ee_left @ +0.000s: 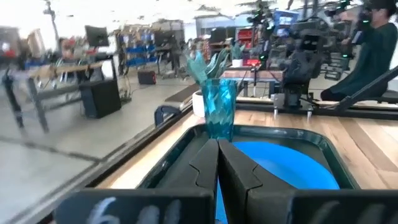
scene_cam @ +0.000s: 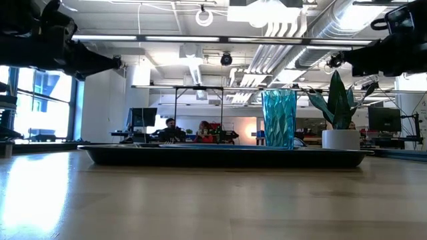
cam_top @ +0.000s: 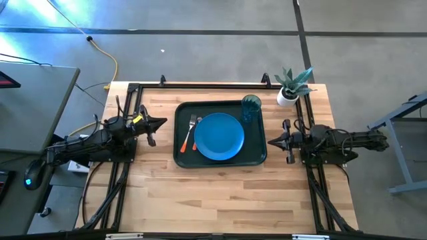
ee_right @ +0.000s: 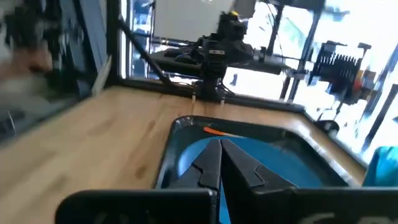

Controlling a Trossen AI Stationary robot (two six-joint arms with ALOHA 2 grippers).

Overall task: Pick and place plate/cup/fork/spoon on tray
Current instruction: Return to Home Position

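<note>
Spoon hidden; fork [cam_top: 192, 125] beside plate [cam_top: 219, 136].

trays: one [cam_top: 183, 157]
plates: one [cam_top: 219, 136]
cups: one [cam_top: 251, 107]
forks: one [cam_top: 191, 127]
spoons: one, mostly hidden [cam_top: 187, 141]
plants: one [cam_top: 291, 85]
arms: two

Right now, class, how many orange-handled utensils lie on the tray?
2, as far as shows: the fork and the spoon, side by side on the tray left of the plate.
</note>
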